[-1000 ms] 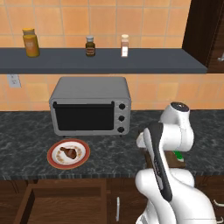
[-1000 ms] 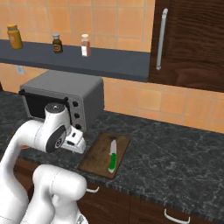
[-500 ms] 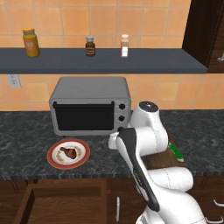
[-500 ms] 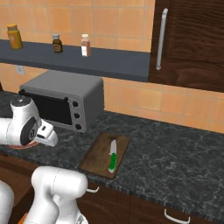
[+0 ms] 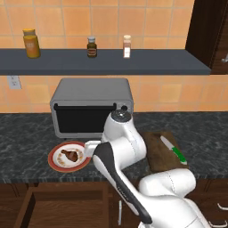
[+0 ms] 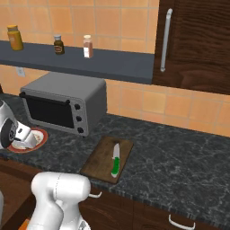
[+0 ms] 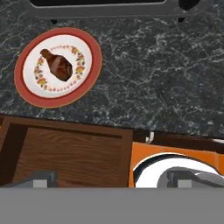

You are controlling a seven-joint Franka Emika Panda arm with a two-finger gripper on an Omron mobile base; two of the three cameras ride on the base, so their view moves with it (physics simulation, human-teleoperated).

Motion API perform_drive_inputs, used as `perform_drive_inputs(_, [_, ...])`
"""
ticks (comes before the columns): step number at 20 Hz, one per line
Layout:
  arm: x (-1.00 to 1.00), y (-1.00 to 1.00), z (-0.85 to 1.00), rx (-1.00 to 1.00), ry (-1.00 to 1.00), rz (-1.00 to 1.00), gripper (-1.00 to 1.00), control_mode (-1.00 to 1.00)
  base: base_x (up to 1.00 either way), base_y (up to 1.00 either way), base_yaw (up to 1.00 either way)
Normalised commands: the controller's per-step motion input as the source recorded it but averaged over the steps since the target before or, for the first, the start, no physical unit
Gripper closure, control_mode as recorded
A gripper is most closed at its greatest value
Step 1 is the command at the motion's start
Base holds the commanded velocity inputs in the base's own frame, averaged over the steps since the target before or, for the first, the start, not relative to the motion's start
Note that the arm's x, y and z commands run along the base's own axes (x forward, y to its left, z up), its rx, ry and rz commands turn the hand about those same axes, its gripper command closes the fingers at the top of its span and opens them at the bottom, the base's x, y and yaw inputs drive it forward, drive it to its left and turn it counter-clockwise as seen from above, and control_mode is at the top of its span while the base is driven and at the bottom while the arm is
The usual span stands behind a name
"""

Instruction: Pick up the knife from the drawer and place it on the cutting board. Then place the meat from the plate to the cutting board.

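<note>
Done: knife (image 6: 115,160) lies on cutting board (image 6: 99,161).
Left: meat (image 7: 57,65) sits on plate (image 7: 89,74), beside toaster oven (image 5: 91,107).
Claw (image 7: 109,178): wide, empty, near plate.

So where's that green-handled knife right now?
The knife lies on the cutting board on the dark counter, to the right of the toaster oven, seen best in the right base view.

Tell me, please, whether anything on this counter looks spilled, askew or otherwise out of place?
Nothing stands out. The knife lies flat on the cutting board, the meat sits on its plate, and the drawer below stands open; nothing is spilled.
</note>
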Motion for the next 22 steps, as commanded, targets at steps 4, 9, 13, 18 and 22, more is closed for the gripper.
perform_drive_inputs(4, [0.14,0.67,0.09,-0.08,0.02,0.01,-1.0,-1.0,0.0,0.0,0.0])
perform_drive_inputs(9, [0.48,0.38,-0.01,-0.05,0.0,0.1,-1.0,-1.0,0.0,0.0,0.0])
perform_drive_inputs(13, [0.67,0.14,-0.02,-0.01,0.09,0.16,-1.0,-1.0,0.0,0.0,0.0])
perform_drive_inputs(18, [0.61,0.3,-0.2,-0.03,0.09,0.14,-1.0,-1.0,0.0,0.0,0.0])
perform_drive_inputs(22, [0.31,0.46,-0.19,-0.15,-0.01,0.12,-1.0,-1.0,0.0,0.0,0.0])
